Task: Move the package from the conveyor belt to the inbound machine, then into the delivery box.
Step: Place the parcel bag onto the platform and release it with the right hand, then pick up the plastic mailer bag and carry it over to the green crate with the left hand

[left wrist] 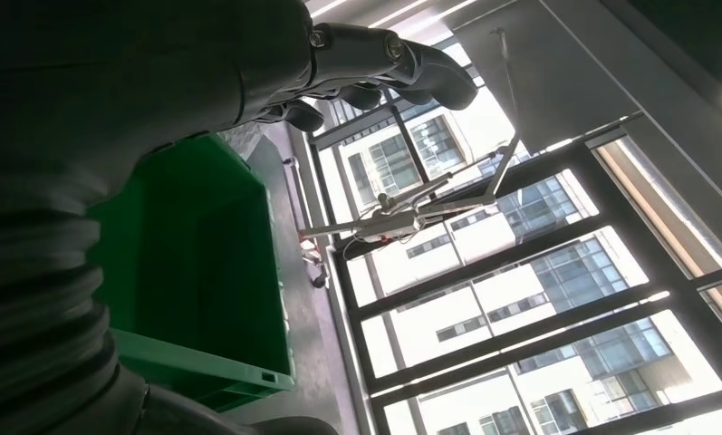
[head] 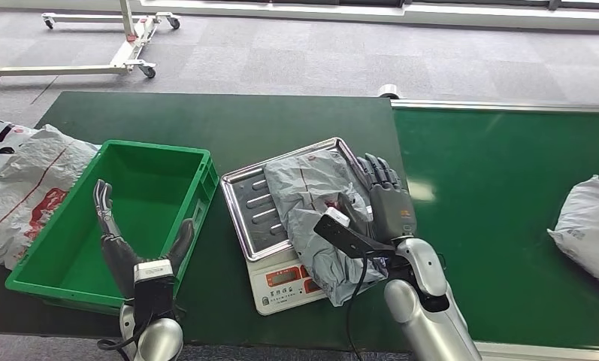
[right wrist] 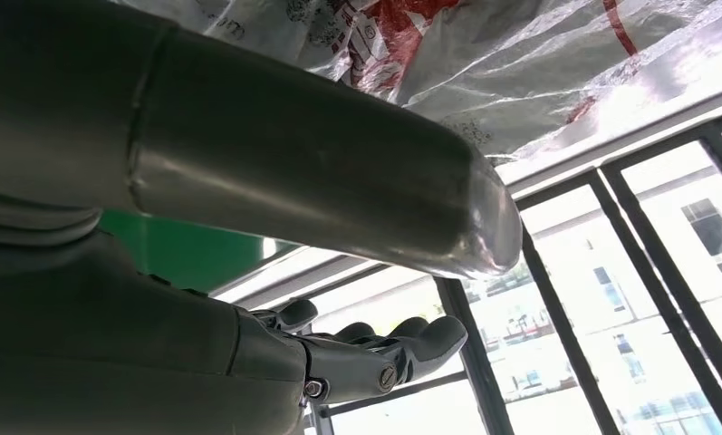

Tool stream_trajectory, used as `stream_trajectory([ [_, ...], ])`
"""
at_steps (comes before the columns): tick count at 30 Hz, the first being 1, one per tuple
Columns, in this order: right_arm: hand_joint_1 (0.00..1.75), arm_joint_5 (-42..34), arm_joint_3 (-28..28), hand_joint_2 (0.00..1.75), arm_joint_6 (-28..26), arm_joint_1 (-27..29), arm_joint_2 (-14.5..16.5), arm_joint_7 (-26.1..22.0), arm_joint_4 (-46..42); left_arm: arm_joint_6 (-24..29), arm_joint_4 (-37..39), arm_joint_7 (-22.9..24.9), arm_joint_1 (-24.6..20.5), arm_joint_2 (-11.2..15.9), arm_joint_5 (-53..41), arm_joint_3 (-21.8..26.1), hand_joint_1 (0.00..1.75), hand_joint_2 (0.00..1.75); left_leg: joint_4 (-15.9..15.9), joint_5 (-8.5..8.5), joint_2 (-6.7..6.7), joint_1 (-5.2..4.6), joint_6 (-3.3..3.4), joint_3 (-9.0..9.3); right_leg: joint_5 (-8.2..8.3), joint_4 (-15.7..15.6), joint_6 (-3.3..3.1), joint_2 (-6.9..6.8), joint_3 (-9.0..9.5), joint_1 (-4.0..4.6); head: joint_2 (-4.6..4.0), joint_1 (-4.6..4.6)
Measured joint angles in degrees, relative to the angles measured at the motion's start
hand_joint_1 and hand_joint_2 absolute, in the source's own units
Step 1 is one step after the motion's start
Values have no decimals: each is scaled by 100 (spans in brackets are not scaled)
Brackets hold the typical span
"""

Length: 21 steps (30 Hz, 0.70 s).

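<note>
While the package [head: 311, 203] is weighing on the inbound machine [head: 281, 282], I'm resting the right hand [head: 382, 199] open-fingered beside it, and the left hand [head: 131, 241] is waiting spread, holding nothing, over the delivery box [head: 55, 256].

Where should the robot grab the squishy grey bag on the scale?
Probably along the grey bag's long right edge, coming from the right, where the right hand already lies. The bag is flat and floppy, draped over the scale, so a hand can close around an edge.
</note>
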Motion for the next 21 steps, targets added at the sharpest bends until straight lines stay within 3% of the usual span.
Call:
stream_trajectory([
  [6,0,18,-16,0,-78,19,2,-6,-31,-45,2,30,-1,1,-13,0,0,175,0,0,0,0,0,0,0,0,0,0,-1,0,0,0],
  [10,0,139,-68,175,-570,60,35,-59,-160,-511,75,278,-68,12,-217,-13,0,175,1,0,0,0,0,-1,-1,0,1,-1,-4,-1,0,-1],
  [16,0,155,-147,175,-858,179,134,-303,-494,-1806,1062,922,-757,79,-1768,-258,0,175,1,3,-6,-1,4,-3,2,-1,3,-10,-3,-5,0,0],
  [21,0,122,-149,175,-782,178,291,-427,-523,-2157,2192,1026,-1475,86,-2378,-509,0,175,1,7,-1,-1,5,-3,11,0,3,-6,-6,-5,0,1],
])
